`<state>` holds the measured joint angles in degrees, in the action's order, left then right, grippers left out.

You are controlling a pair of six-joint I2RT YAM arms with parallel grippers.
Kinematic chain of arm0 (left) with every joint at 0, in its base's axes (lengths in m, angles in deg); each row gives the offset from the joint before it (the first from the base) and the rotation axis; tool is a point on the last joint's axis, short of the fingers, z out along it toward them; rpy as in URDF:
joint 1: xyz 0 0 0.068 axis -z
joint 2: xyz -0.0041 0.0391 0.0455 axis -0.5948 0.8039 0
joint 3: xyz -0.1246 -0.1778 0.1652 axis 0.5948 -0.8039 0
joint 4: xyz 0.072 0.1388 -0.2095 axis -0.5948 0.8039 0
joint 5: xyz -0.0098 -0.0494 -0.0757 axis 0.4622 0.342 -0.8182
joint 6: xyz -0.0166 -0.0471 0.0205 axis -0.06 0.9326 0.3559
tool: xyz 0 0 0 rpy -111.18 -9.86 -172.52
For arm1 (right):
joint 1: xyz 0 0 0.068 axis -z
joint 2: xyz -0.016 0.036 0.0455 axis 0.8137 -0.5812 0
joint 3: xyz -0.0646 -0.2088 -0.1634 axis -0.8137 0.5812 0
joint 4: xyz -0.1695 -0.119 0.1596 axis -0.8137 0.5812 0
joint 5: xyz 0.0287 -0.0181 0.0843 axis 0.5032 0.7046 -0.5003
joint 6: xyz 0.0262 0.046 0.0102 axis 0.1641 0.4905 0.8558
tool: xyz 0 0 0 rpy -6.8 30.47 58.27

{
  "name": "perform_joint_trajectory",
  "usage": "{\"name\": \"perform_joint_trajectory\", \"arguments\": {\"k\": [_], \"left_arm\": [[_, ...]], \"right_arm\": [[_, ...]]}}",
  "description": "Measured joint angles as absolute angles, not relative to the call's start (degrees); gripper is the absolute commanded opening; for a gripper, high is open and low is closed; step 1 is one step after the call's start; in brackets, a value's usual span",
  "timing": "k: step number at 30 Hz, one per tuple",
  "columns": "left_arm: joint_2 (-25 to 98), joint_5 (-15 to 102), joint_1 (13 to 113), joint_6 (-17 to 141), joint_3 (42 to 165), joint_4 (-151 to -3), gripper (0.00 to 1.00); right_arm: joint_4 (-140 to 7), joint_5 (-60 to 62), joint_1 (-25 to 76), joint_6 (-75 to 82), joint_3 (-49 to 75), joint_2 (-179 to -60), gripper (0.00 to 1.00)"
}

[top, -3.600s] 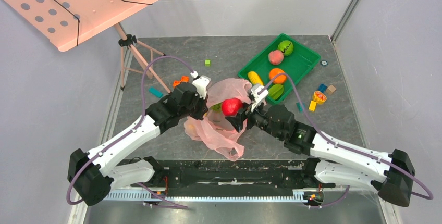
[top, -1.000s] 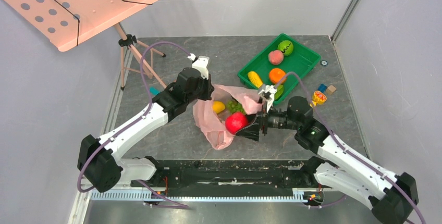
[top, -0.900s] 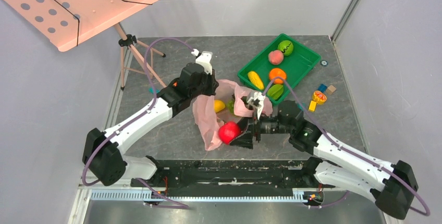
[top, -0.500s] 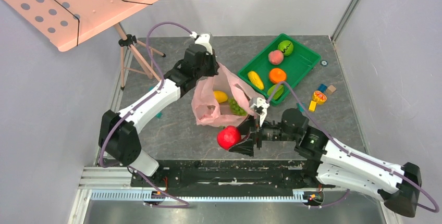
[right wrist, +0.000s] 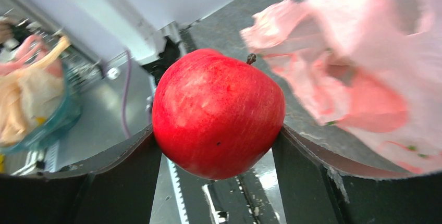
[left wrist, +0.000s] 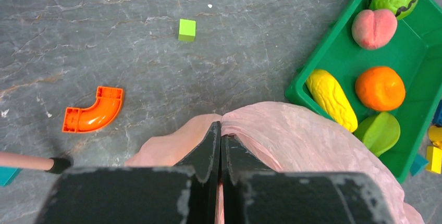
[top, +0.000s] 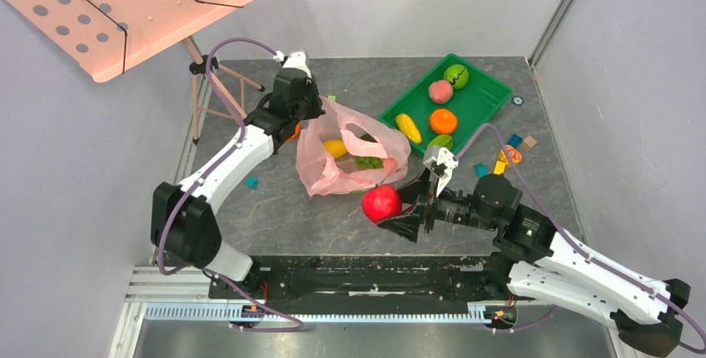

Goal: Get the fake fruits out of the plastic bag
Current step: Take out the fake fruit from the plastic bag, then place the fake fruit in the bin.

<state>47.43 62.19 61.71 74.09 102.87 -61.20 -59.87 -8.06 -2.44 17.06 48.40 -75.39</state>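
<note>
Well, the right gripper (right wrist: 216, 151) stood with its jaws spread wide around the red apple (right wrist: 219, 112), one black finger pressed against each side of it. The apple was out of the plastic bag (top: 320, 173), just beside the bag's near edge, on the side toward the arm bases. Whether it touched the table I could not tell.

The left gripper (left wrist: 220, 130) had its fingers pinched tight together with a fold of the pink plastic caught between them, at the bag's far left corner, and the film was drawn taut up to it. Through the open mouth of the bag I could see a yellow mango (top: 335, 148) and a green grape bunch (top: 366, 161) lying inside.

Beyond the bag on its right sat a green tray (top: 481, 98), holding a peach (top: 440, 91), an orange (top: 443, 120) and a green ball (top: 455, 76) with a black wavy line. Past the bag's far left corner lay an orange curved piece (left wrist: 94, 110) and a small green cube (left wrist: 187, 29).
</note>
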Motion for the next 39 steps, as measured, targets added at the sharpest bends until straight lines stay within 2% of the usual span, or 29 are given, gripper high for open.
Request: {"name": "perform_joint_trajectory", "arguments": {"k": [6, 13, 22, 30, 33, 39], "left_arm": [[38.7, 62.2, 61.8, 74.1, 98.0, -58.5, 0.02], [29.2, 62.0, 62.2, 72.8, 94.9, -52.3, 0.02], [21.4, 61.7, 64.0, 71.5, 88.7, -46.6, 0.02], [15.6, 60.6, 64.0, 71.0, 81.7, -47.3, 0.03], [15.4, 60.6, 63.8, 70.7, 81.4, -47.7, 0.05], [15.2, 60.2, 63.2, 68.8, 80.4, -48.5, 0.02]], "right_arm": [[-51.7, 6.5, -2.4, 15.9, 42.3, -77.6, 0.72], [-45.2, 19.2, 1.0, 13.7, 33.4, -86.6, 0.71], [-44.0, 22.2, 17.9, 10.7, 32.2, -95.1, 0.72], [-48.2, 18.1, 30.7, 8.5, 31.9, -106.0, 0.72], [-50.1, 16.8, 33.2, 7.4, 31.2, -110.5, 0.72], [-52.7, 14.7, 34.8, 4.9, 26.2, -121.0, 0.71]]}}
